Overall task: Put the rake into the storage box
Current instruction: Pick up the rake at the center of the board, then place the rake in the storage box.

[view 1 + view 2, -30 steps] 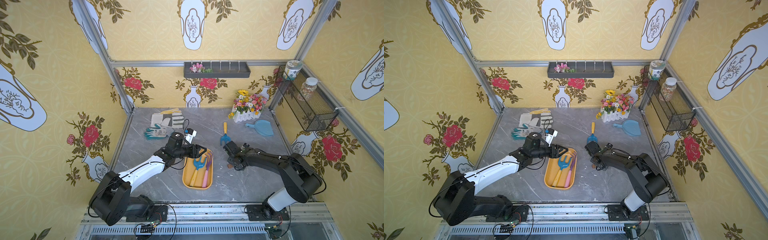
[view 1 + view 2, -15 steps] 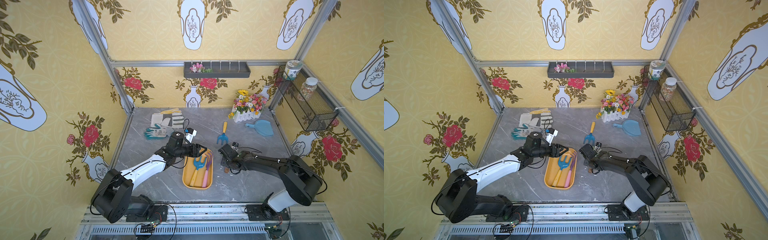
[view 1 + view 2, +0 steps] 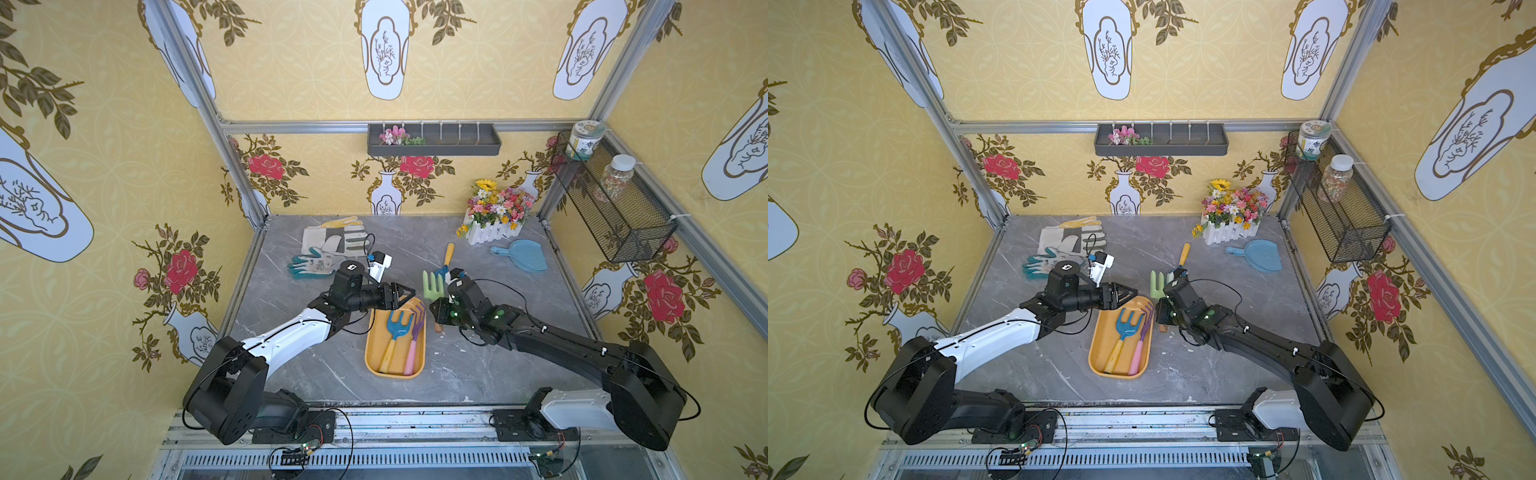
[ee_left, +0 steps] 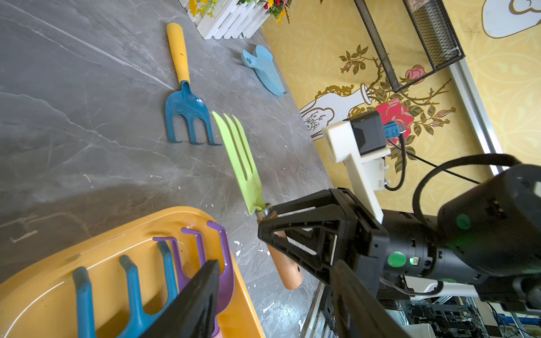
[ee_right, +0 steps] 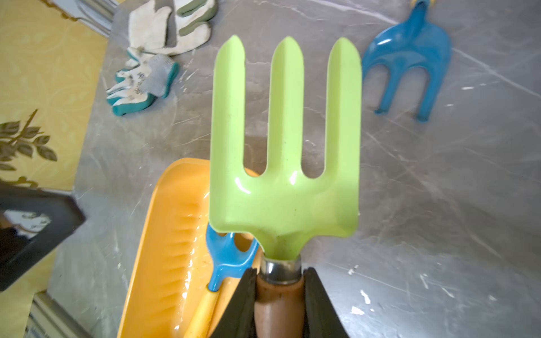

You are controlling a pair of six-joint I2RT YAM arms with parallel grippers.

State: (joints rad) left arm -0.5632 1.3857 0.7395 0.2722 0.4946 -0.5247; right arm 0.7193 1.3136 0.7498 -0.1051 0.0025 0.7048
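Right wrist view: held rake [image 5: 285,187] by handle in closed right gripper [image 5: 279,281], tines raised, just right of storage box [image 5: 169,222] far end; had left gripper [image 3: 405,297] part-open, empty, over box, so risked clash on swing-in.

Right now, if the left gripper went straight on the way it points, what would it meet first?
Probably the green rake, near its wooden handle, where the right gripper clamps it. The left gripper, jaws open, points that way, though their relative height is unclear.
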